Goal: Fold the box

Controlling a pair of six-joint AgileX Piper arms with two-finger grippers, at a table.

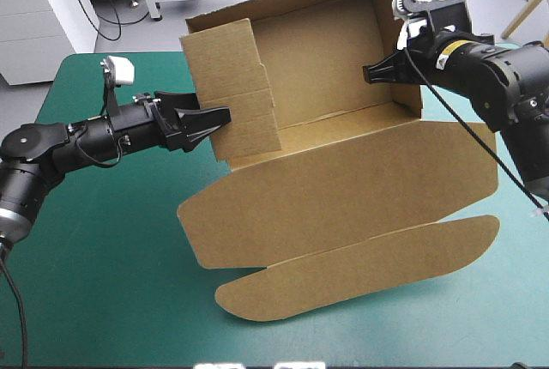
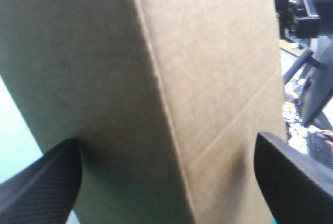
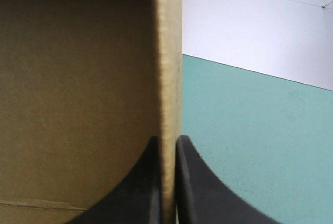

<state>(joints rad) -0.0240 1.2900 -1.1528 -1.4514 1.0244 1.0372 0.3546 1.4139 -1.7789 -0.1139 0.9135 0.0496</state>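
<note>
Nearest us, the box (image 1: 343, 180) is held up well above the teal-green cover (image 1: 103, 283) with its lid flat and the rounded tuck flap (image 1: 360, 270) at the box's near edge; we leave both alone for this step

Further in, at the box's left side, the left gripper (image 1: 219, 124) has its black fingers (image 2: 41, 182) spread wide, with the folded left wall (image 1: 232, 86) standing between them and ungripped. At the box's right side, the right gripper (image 1: 371, 71) pinches the edge of the right wall (image 1: 393, 43), its fingers (image 3: 200, 182) pressed onto the board from both sides. Farthest off, the back wall (image 1: 326, 60) stands raised

We judge the step in hand to be tucking the side walls. To do it well, we should push the left wall square along its crease, not at a corner, while the right pinch anchors the box against swinging; a skewed push could buckle the board
</note>
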